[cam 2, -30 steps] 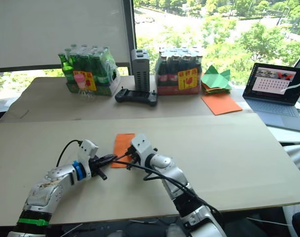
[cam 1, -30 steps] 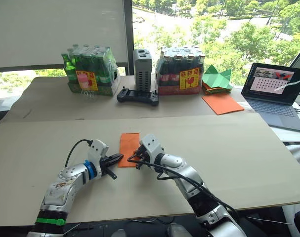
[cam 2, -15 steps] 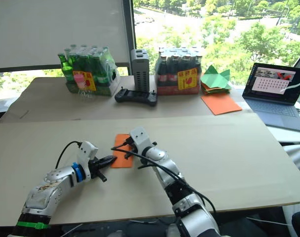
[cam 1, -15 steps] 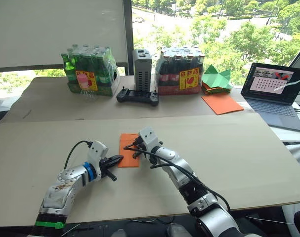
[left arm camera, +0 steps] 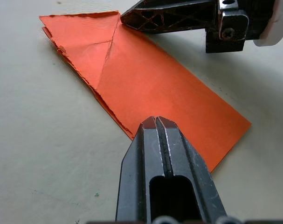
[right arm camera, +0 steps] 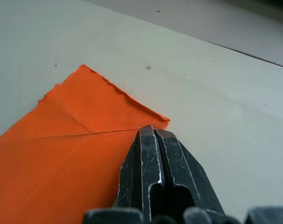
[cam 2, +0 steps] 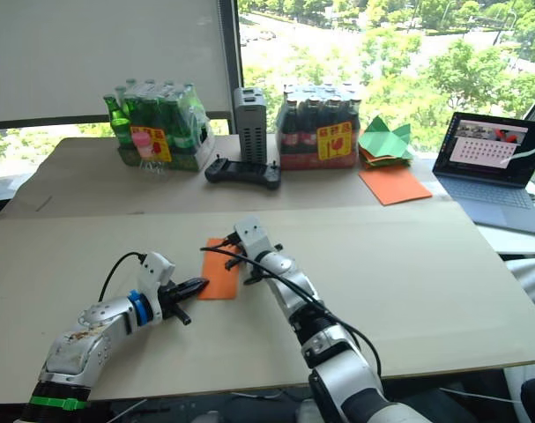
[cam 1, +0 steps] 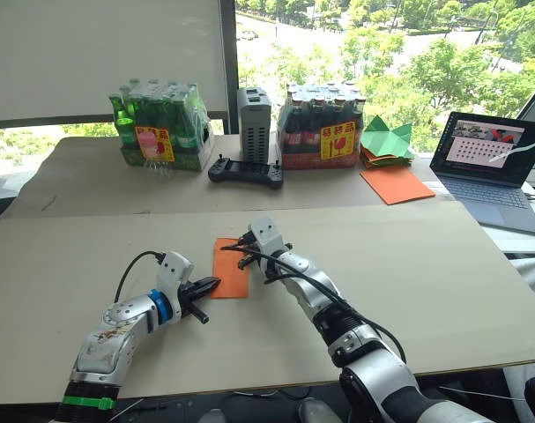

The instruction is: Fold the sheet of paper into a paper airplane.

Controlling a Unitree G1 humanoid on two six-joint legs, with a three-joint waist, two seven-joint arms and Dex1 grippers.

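The sheet of paper [cam 1: 229, 268] lies flat on the near board as a folded bright-orange rectangle, with a diagonal crease at its far end [left arm camera: 104, 51]. My left gripper [cam 1: 213, 284] is shut, its tip [left arm camera: 156, 122] resting on the paper's left edge. My right gripper [cam 1: 244, 253] is also shut. Its tip [right arm camera: 152, 130] presses on the paper close to the far right corner, and the left wrist view shows it [left arm camera: 125, 18] at the end of the crease.
Along the back stand a pack of green bottles [cam 1: 161, 128], a grey box [cam 1: 254, 123], a black controller [cam 1: 245, 170] and a pack of dark bottles [cam 1: 322, 128]. Green paper shapes [cam 1: 386, 141], a larger orange sheet [cam 1: 396, 184] and a laptop [cam 1: 492, 159] are at the back right.
My right gripper has slid along the paper from its near right side to the far right corner. The left gripper has stayed at the left edge.
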